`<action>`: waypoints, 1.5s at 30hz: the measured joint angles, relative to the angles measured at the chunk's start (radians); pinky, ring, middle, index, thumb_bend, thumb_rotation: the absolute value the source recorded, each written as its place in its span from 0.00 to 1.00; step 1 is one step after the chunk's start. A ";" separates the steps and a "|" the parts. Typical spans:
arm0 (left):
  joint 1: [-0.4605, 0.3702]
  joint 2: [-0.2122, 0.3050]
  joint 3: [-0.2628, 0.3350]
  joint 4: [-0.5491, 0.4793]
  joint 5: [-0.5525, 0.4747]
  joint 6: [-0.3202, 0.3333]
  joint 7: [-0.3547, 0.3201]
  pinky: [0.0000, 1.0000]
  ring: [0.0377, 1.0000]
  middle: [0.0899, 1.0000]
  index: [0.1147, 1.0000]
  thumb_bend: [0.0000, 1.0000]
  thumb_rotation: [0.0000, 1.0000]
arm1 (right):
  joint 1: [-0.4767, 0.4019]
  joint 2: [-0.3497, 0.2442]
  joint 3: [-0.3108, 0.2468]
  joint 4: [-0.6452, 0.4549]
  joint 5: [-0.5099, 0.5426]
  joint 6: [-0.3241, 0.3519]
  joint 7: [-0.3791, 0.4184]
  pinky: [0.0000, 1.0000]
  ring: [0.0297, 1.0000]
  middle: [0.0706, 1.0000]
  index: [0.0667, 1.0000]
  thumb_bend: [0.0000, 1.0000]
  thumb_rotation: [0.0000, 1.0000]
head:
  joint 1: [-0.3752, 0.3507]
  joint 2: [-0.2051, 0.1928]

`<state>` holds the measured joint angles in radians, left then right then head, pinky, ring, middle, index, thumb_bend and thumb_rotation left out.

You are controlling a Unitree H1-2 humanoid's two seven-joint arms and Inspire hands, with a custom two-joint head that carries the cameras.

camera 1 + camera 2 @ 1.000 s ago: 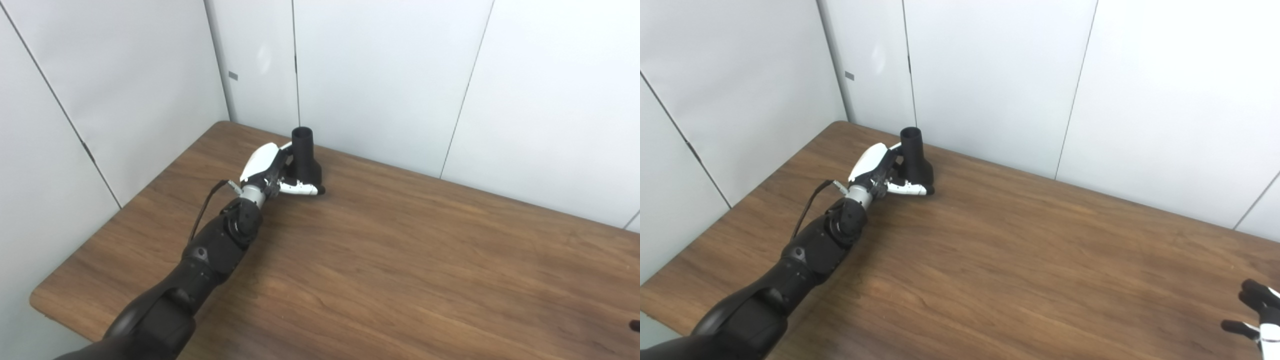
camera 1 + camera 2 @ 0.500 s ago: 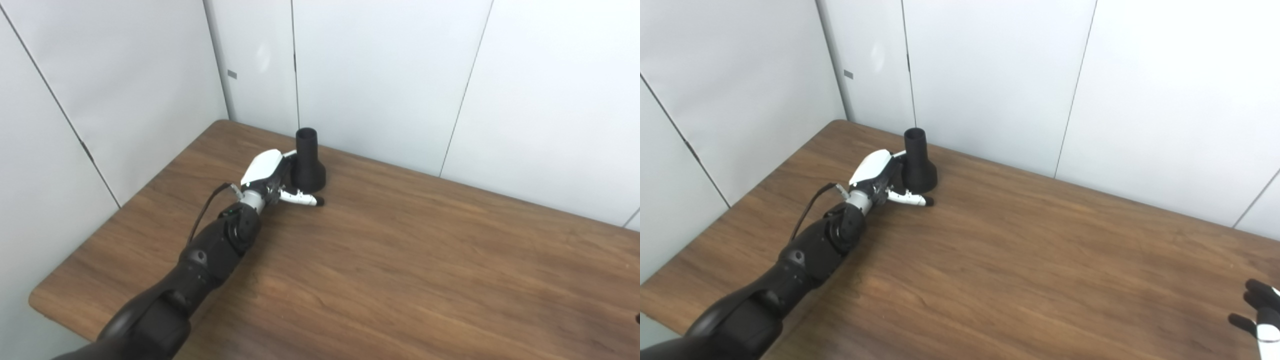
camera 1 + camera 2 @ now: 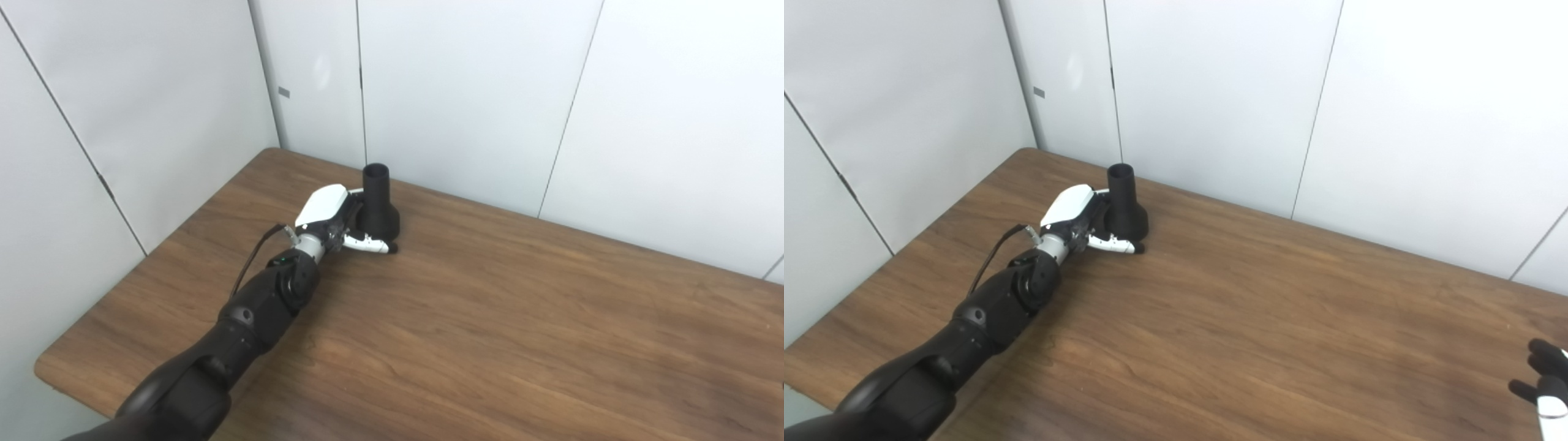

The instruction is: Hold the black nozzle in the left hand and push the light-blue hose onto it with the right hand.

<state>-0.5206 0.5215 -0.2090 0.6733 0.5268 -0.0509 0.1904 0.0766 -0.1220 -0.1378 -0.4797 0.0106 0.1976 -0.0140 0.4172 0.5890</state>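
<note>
A: Wooden table (image 3: 490, 318), white wall panels behind. Where's the black nozzle (image 3: 376, 199)?

B: Upright at the far edge, the left hand (image 3: 334, 217) loosely cupping its base, thumb apart. Right hand (image 3: 1546, 392): fingers spread, empty.

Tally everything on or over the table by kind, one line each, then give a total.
Black nozzle: 1, upright on the wooden table
Robot hands: 2, left hand beside the nozzle, right hand at the picture's edge
Light-blue hose: 0 in view
Total: 3
</note>
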 measured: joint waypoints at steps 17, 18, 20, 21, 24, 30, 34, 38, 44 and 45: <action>-0.006 0.024 -0.059 -0.019 0.079 0.015 0.049 1.00 0.80 0.48 0.41 0.52 0.02 | 0.001 0.000 0.001 -0.007 -0.001 0.019 0.002 0.67 0.83 0.81 0.71 0.00 0.55 | -0.012 0.008; -0.003 0.031 -0.070 -0.026 0.090 0.015 0.049 1.00 0.78 0.47 0.40 0.52 0.01 | 0.002 0.000 0.001 -0.007 -0.001 0.019 0.002 0.67 0.83 0.81 0.71 0.00 0.55 | -0.012 0.008; 0.001 0.041 -0.086 -0.041 0.122 0.014 0.060 1.00 0.74 0.47 0.40 0.52 0.00 | 0.003 0.000 0.001 -0.007 -0.002 0.019 0.002 0.66 0.82 0.81 0.71 0.00 0.55 | -0.012 0.009; 0.002 0.043 -0.097 -0.048 0.135 0.012 0.063 1.00 0.72 0.48 0.39 0.52 0.00 | 0.003 0.000 0.001 -0.007 -0.003 0.019 0.002 0.65 0.82 0.81 0.70 0.00 0.55 | -0.012 0.008; 0.000 0.046 -0.113 -0.037 0.154 -0.002 0.081 1.00 0.68 0.49 0.39 0.52 0.00 | 0.003 0.000 0.002 -0.007 -0.006 0.019 0.002 0.63 0.81 0.80 0.70 0.00 0.55 | -0.015 0.008; -0.009 0.056 -0.132 -0.037 0.176 0.003 0.079 0.96 0.52 0.45 0.41 0.52 0.00 | 0.003 0.000 0.003 -0.007 -0.006 0.018 0.003 0.63 0.81 0.80 0.70 0.00 0.55 | -0.018 0.006; -0.016 0.061 -0.139 -0.035 0.192 0.003 0.074 0.91 0.43 0.38 0.47 0.52 0.00 | 0.003 0.000 0.003 -0.007 -0.010 0.018 0.002 0.59 0.79 0.79 0.69 0.00 0.55 | -0.021 0.005; -0.019 0.060 -0.141 -0.022 0.195 -0.016 0.084 0.73 0.37 0.42 0.43 0.53 0.00 | 0.000 0.001 0.003 -0.007 -0.034 0.018 -0.002 0.53 0.78 0.78 0.68 0.03 0.58 | -0.034 -0.002; -0.011 0.059 -0.139 -0.025 0.194 -0.041 0.101 0.15 0.15 0.42 0.42 0.53 0.00 | -0.022 0.000 -0.012 -0.028 -0.044 0.024 -0.005 0.43 0.73 0.75 0.65 0.06 0.67 | -0.055 -0.003; -0.008 0.058 -0.139 -0.025 0.192 -0.045 0.104 0.14 0.15 0.42 0.42 0.53 0.00 | -0.027 0.000 -0.015 -0.037 -0.044 0.027 -0.008 0.42 0.72 0.74 0.64 0.05 0.67 | -0.058 -0.003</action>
<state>-0.5289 0.5797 -0.3481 0.6486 0.7187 -0.0959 0.2948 0.0497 -0.1215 -0.1525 -0.5164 -0.0337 0.2243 -0.0219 0.3590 0.5860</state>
